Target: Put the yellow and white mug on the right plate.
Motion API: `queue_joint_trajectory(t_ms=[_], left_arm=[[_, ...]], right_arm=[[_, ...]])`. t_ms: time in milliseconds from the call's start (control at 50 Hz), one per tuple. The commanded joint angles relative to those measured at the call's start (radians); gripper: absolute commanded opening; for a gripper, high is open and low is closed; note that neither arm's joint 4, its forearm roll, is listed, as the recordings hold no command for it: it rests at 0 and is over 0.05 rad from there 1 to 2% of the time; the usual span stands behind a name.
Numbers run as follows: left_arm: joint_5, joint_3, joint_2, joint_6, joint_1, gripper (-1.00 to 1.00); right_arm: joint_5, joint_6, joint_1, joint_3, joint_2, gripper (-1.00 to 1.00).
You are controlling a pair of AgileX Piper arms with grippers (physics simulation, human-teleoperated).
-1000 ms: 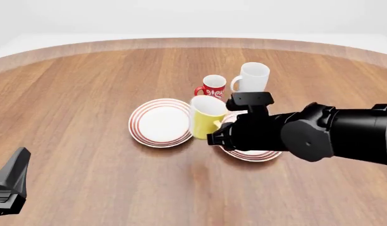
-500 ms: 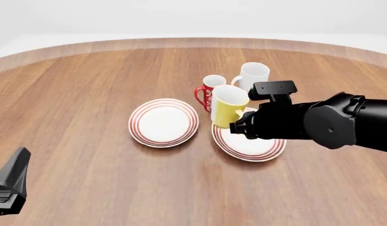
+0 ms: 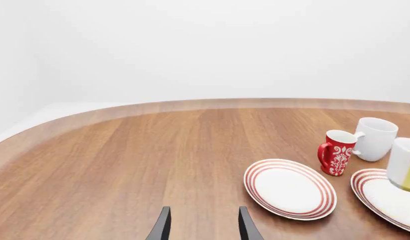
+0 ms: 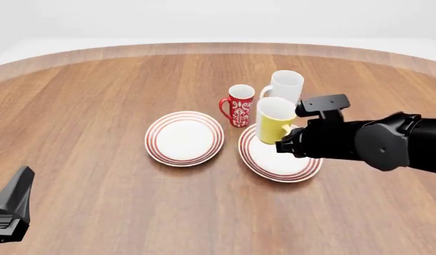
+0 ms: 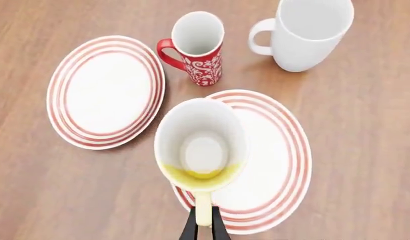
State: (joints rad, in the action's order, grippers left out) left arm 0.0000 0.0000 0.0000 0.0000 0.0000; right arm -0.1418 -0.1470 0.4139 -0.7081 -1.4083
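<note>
The yellow and white mug (image 4: 275, 120) hangs upright by its handle from my right gripper (image 4: 288, 142), which is shut on the handle. It is above the left part of the right plate (image 4: 289, 169). In the right wrist view the mug (image 5: 201, 145) overlaps the plate's (image 5: 274, 150) near-left rim, with the fingers (image 5: 189, 229) pinching the yellow handle. The left wrist view shows the mug (image 3: 406, 164) over the plate (image 3: 384, 197). My left gripper (image 3: 203, 227) is open and empty, far to the front left (image 4: 9, 207).
The left plate (image 4: 184, 137) lies beside the right one. A red mug with white pattern (image 4: 238, 105) and a taller white mug (image 4: 284, 86) stand just behind the plates, close to the held mug.
My right gripper has carried the yellow mug rightward and farther, from between the plates to over the right plate. The left arm has not moved.
</note>
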Motion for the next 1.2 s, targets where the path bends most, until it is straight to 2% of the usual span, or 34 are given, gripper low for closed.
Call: queue_joint_trajectory(t_ms=[20, 380, 1200], left_arm=[[0.0, 0.0, 0.0, 0.0, 0.0, 1.0], [0.0, 0.0, 0.0, 0.0, 0.0, 1.0], [0.0, 0.0, 0.0, 0.0, 0.0, 1.0]], right_arm=[[0.024, 0.028, -0.037, 0.022, 0.011, -1.0], [0.063, 0.067, -0.075, 0.054, 0.015, -1.0], [0.158, 0.032, -0.05, 0.077, -0.07, -1.0]])
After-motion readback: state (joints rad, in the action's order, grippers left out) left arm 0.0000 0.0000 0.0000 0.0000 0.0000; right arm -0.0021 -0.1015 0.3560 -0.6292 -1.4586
